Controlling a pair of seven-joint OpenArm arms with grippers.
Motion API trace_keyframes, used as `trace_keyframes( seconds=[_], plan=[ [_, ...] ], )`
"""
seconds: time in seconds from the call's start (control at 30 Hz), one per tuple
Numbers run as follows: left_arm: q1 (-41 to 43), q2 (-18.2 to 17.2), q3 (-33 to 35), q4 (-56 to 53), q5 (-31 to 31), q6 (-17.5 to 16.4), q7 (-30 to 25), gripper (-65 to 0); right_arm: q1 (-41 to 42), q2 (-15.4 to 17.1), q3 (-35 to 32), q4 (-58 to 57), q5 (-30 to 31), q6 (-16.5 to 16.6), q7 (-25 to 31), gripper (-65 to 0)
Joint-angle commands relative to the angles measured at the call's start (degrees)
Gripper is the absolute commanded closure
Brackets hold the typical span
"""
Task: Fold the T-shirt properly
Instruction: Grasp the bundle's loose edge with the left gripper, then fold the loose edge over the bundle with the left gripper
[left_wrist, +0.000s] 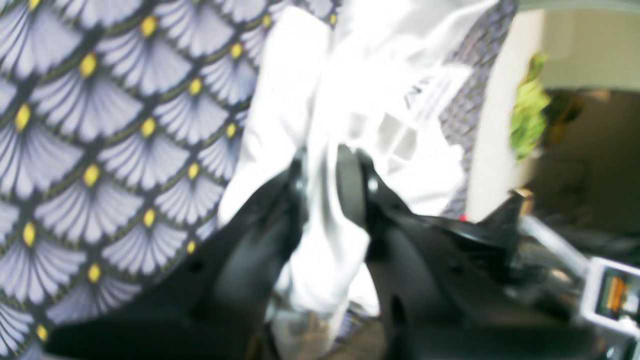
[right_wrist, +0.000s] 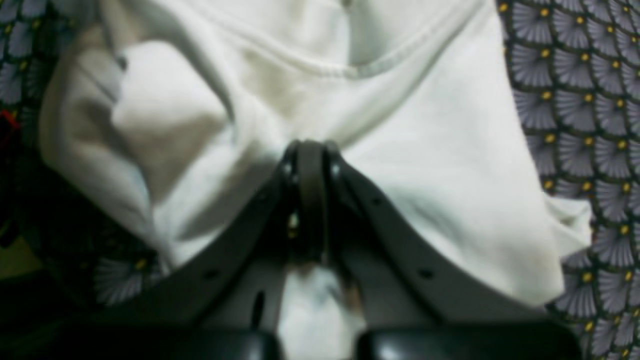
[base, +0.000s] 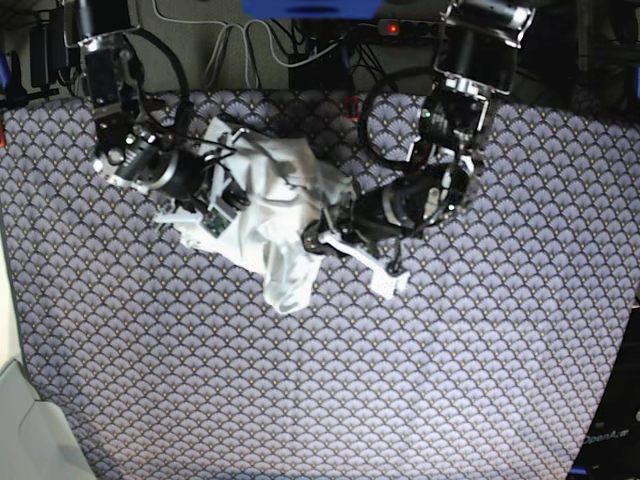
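Both your arms reach inward over the patterned tablecloth (base: 450, 350). Left gripper (left_wrist: 327, 165) pinches a fold of the T-shirt (base: 275, 215); right gripper (right_wrist: 310, 155) is clamped on its cloth too, shirt bunched between them.

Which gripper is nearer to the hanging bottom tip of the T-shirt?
Left. The left gripper pinches cloth just above the T-shirt tip; the right gripper grips the far upper side.

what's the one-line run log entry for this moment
left gripper: shut on shirt | right gripper: shut on shirt | shirt: bunched, unfolded, on patterned cloth
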Motion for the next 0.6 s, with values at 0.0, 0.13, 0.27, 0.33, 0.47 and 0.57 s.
trace_keyframes(
  seconds=[0.0, 0.13, 0.27, 0.33, 0.47, 0.57],
  plan=[
    [-2.0, 0.3, 0.5, 1.0, 0.2, -0.7, -0.7, -0.3, -0.2, 0.7, 0.2, 0.9, 0.1, 0.2, 0.1, 0.0],
    [-4.5, 1.4, 3.0, 0.5, 5.6, -0.7, -0.7, -0.3, -1.6, 0.9, 0.2, 0.9, 0.1, 0.2, 0.3, 0.0],
    [-7.8, 3.8, 5.5, -2.5, 9.9, -0.7, -0.7, -0.3, -1.8, 0.9, 0.2, 0.8, 0.1, 0.2, 0.2, 0.0],
    [-8.3, 5.1, 5.6, -3.8, 10.0, -0.7, -0.7, -0.3, -1.8, 0.9, 0.2, 0.8, 0.1, 0.2, 0.2, 0.0],
    [-7.9, 5.3, 5.4, -3.9, 9.8, -0.7, -0.7, -0.3, -1.5, 1.5, 0.2, 0.8, 0.1, 0.2, 0.1, 0.0],
    [-5.1, 3.8, 5.2, -2.9, 8.5, -0.7, -0.7, -0.2, -1.2, 1.7, 0.2, 0.8, 0.1, 0.2, 0.1, 0.0]
  ],
)
